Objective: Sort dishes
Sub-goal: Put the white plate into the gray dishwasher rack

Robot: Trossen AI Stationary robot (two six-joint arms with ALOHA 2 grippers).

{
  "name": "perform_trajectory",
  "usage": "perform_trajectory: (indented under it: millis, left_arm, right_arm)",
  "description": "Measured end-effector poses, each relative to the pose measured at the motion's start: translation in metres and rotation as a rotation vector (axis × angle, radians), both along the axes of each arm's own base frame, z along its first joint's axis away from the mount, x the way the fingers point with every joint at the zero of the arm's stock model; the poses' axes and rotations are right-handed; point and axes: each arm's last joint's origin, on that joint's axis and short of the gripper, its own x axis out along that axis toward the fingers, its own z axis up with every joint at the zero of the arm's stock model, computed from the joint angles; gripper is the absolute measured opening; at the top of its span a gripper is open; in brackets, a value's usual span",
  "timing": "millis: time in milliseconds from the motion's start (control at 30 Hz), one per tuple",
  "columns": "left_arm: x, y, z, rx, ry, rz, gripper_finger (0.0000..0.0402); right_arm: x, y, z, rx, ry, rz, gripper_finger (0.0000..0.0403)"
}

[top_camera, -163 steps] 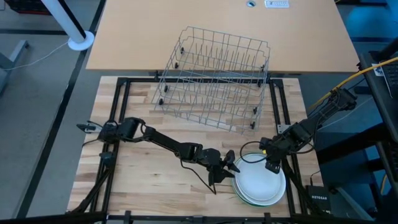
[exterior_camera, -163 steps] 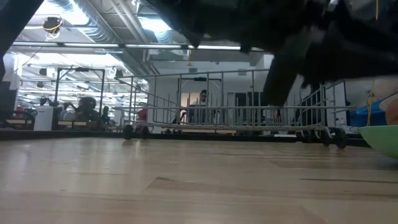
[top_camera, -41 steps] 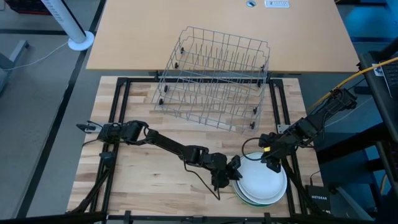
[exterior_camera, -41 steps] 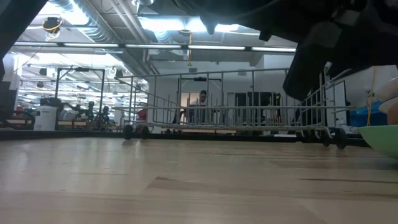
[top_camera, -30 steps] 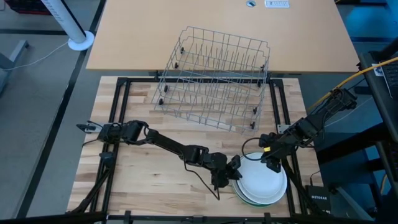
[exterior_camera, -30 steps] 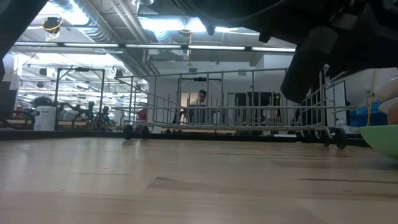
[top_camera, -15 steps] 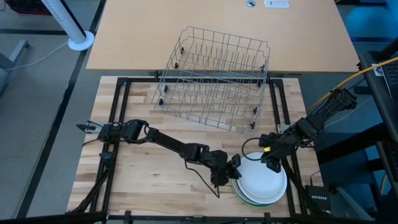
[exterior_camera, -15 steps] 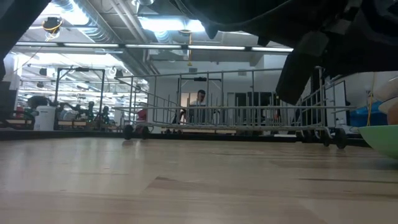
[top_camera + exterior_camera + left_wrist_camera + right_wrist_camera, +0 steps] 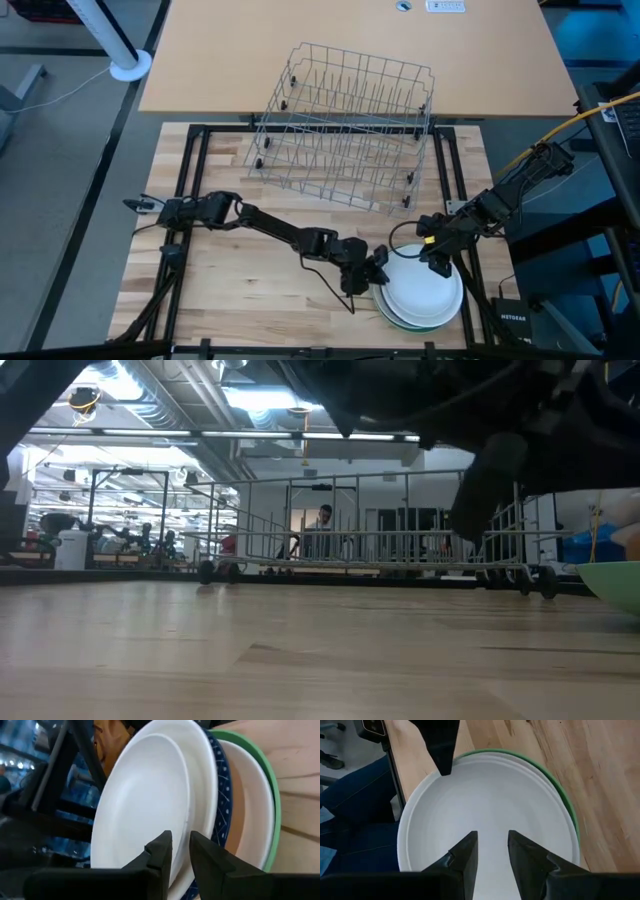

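The dishes lie stacked [image 9: 425,300] at the near right of the wooden table: a white plate [image 9: 145,805] on top, a larger white one [image 9: 202,775], a blue dotted one [image 9: 223,805], a tan one [image 9: 245,820] and a green one [image 9: 273,800] at the bottom. My left gripper [image 9: 380,270] reaches to the stack's left edge, open by a narrow gap [image 9: 180,842], with the top plate's rim running into that gap. My right gripper [image 9: 432,265] hangs open [image 9: 492,840] above the far part of the top plate, clear of it. My left gripper comes slanting down from the table's left, one finger [image 9: 161,851] over the top white plate's inner face and the other [image 9: 202,854] outside its rim [image 9: 188,822]. Whether the fingers touch the rim I cannot tell. The plate lies on the stack.
The grey wire rack [image 9: 345,125] stands at the far middle, partly on the tan table behind. Bare wood [image 9: 250,290] lies left of the stack. A black frame [image 9: 190,150] borders the table. A person's leg in blue cloth [image 9: 350,805] shows beyond the near right edge.
My left gripper has crept a little toward the stack's left rim and sunk slightly. The plates have kept still and my right gripper has risen a little.
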Motion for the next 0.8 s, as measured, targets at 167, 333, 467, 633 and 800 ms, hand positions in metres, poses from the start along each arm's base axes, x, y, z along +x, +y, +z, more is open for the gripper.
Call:
perform_trajectory:
  millis: [167,333,467,633,800]
  left_arm:
    - [0.0,-0.002,-0.006,0.087,-0.013,-0.045,0.0061]
    - [0.002,0.001,-0.003,0.051,-0.008,-0.021,0.0061]
    - [0.004,0.006,-0.003,0.042,-0.01,-0.011,0.0061]
    - [0.005,0.008,-0.004,0.044,0.005,-0.006,0.0062]
    - [0.004,0.008,-0.004,0.039,0.007,-0.012,0.0052]
  right_arm:
    - [0.0,0.0,0.0,0.001,-0.001,0.0,0.0112]
    - [0.0,0.0,0.0,0.002,-0.003,0.0,0.0112]
    - [0.0,0.0,0.0,-0.001,-0.005,-0.002,0.0112]
    - [0.0,0.0,0.0,-0.001,-0.005,-0.003,0.0112]
    - [0.0,0.0,0.0,-0.001,-0.006,-0.003,0.0112]
